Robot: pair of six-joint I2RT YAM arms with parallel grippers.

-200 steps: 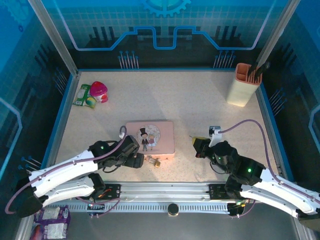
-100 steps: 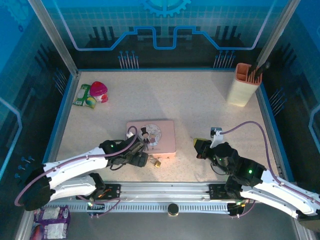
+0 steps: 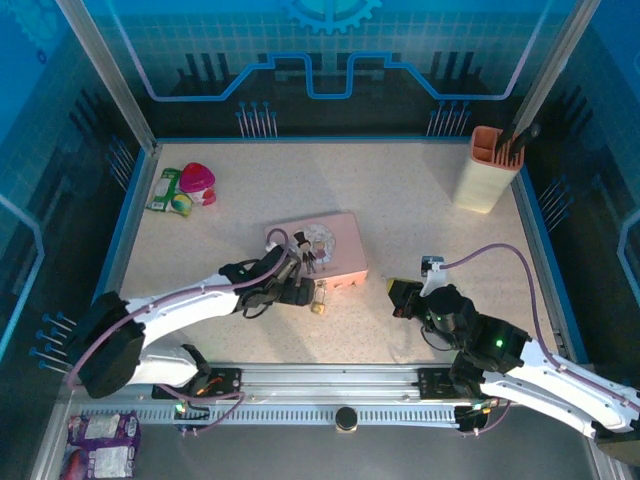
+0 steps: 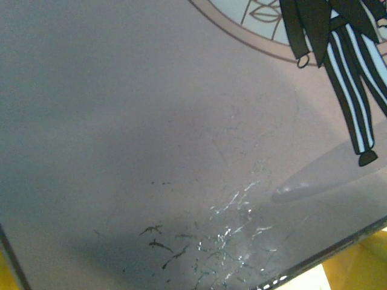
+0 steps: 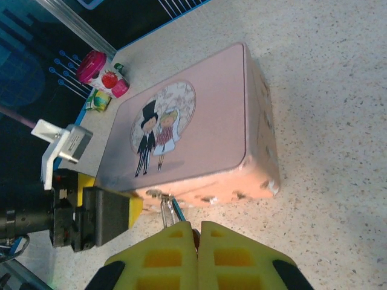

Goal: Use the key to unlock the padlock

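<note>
Nearest to me, to the right of the pink tin (image 3: 345, 250) and well apart from it, my right gripper (image 5: 196, 228) sits high over the speckled table (image 3: 400, 200). Its yellow fingers are closed on a small thing, most likely the key. Through its wrist camera I look across the table at the tin's near long side.

My left gripper (image 3: 298, 291) is at the tin's near-left corner, jaws spread wide. Its wrist camera is so close to the lid that I get pale pink metal, scratches and the striped trousers of the cartoon groom, with a sliver of yellow finger (image 4: 363, 266) past the lid's edge. From the right wrist view one yellow pad sits right at that corner. I cannot tell whether it touches the tin.

The padlock (image 3: 318, 298) lies on the table just beside the tin's near edge, directly right of the left gripper's fingertips and not held by either gripper. In the right wrist view thin silver metal lies there too, most likely the shackle.

The tin itself lies flat, lid up, turned at a slant to the table edges.

Far beyond the tin to the right stands an upright cream and orange holder (image 3: 485, 175) with dark sticks in it. Far to the tin's left, a pink domed toy (image 3: 198, 180) rests against a green packet (image 3: 165, 190).
</note>
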